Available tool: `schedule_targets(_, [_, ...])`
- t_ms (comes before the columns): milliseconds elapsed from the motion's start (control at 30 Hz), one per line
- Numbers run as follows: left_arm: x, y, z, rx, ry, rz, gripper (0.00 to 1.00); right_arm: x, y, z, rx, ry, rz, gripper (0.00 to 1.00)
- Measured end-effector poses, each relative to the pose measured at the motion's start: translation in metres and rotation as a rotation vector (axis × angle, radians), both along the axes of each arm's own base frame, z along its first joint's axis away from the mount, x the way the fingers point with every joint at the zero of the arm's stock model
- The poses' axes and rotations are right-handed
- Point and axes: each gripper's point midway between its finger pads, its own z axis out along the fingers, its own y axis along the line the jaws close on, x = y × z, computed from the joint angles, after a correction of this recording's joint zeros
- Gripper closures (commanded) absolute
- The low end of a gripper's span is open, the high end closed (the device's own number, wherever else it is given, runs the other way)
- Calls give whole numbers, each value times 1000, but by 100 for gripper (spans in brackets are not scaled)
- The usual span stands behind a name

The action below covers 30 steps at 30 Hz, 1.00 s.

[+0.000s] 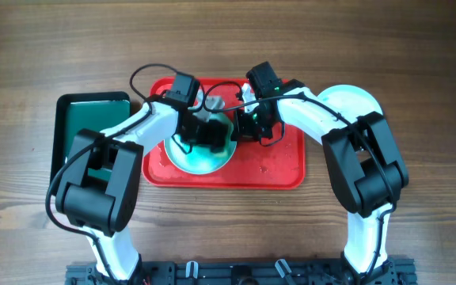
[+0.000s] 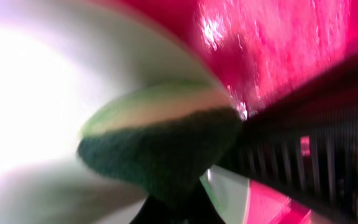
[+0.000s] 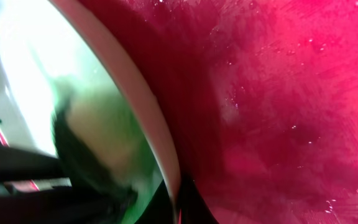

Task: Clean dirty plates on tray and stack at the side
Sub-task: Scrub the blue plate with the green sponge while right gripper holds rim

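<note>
A pale aqua plate [image 1: 200, 158] with a teal-green smear stands tilted on the red tray [image 1: 275, 170]. My right gripper [image 1: 244, 127] is shut on the plate's right rim; in the right wrist view the rim [image 3: 148, 112] runs down between the jaws [image 3: 176, 202]. My left gripper [image 1: 204, 131] is shut on a green and yellow sponge [image 2: 160, 143], pressed against the plate's face [image 2: 36, 106]. The sponge also shows blurred in the right wrist view [image 3: 92, 137]. Another pale plate [image 1: 348, 100] lies off the tray to the right. I cannot make out a third plate.
A dark green tray [image 1: 93, 123] with a black rim lies left of the red tray. White parts of my grippers show near the red tray's back edge, between the two arms. The red tray's floor [image 3: 278, 93] looks wet with droplets.
</note>
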Motion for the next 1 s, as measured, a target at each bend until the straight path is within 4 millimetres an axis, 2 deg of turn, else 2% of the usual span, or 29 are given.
schedule_targets(67, [18, 5, -2, 50, -27, 117, 96, 1, 0, 0, 1, -1, -7, 96])
schedule_targets(133, [33, 18, -2, 146, -56, 236, 96, 1, 1, 0, 1, 1, -10, 96])
schedule_targets(200, [42, 51, -3, 331, -85, 380, 96, 1, 1, 0, 2, 1, -9, 96])
schedule_targets(267, [34, 85, -3, 512, -74, 476, 96, -1, 4, 0, 3, 0, -1, 96])
schedule_targets(300, [25, 109, -2, 636, -67, 531, 96, -2, 6, 0, 4, -1, 5, 96])
schedule_targets(367, [8, 134, 0, 776, -40, 552, 96, -4, 9, 1, 13, 2, 13, 96])
schedule_targets(400, [-3, 143, 0, 829, -11, 542, 96, -7, 12, 1, 21, 8, 21, 96])
schedule_targets(467, [-16, 146, 0, 860, 33, 499, 96, -11, 17, 1, 28, 15, 34, 96])
schedule_targets(567, [-32, 139, -3, 824, 108, 367, 96, -13, 16, 1, 28, 21, 37, 96])
schedule_targets(633, [-41, 128, -4, 739, 164, 260, 96, -12, 15, 1, 27, 20, 35, 96])
schedule_targets(767, [-73, 80, -2, 413, 306, 13, 96, -8, 9, 0, 22, 11, 31, 96])
schedule_targets(833, [-83, 54, -1, 256, 340, -67, 96, -7, 8, 0, 19, 8, 31, 96])
schedule_targets(900, [-80, 38, 0, 157, 334, -97, 96, -7, 8, 0, 19, 8, 31, 96])
schedule_targets(1000, [-50, 18, 7, 65, 233, -95, 96, -7, 8, 0, 15, 9, 26, 96])
